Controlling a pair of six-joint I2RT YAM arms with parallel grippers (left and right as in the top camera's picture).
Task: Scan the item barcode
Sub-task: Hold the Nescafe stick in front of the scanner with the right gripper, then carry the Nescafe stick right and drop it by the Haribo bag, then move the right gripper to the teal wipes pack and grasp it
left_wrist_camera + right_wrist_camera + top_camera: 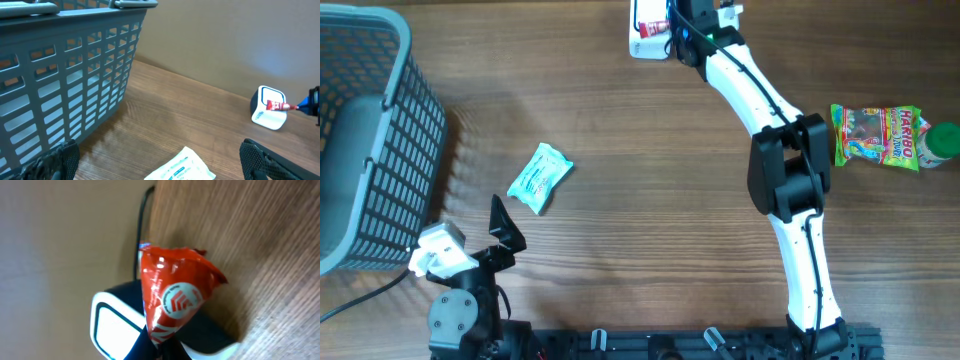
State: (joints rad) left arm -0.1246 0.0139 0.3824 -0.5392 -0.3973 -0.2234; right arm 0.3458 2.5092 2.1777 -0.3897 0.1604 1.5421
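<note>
Right gripper (pixel 678 28), clamped on the red packet (pixel 172 295), holds it just before the white scanner (pixel 107 327), far side

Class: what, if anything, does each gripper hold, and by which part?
The right gripper is shut on the red packet, pinching its narrow end, at the scanner. The left gripper is open and holds nothing.

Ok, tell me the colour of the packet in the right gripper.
The packet is red with a white circular logo, clearest in the right wrist view.
</note>
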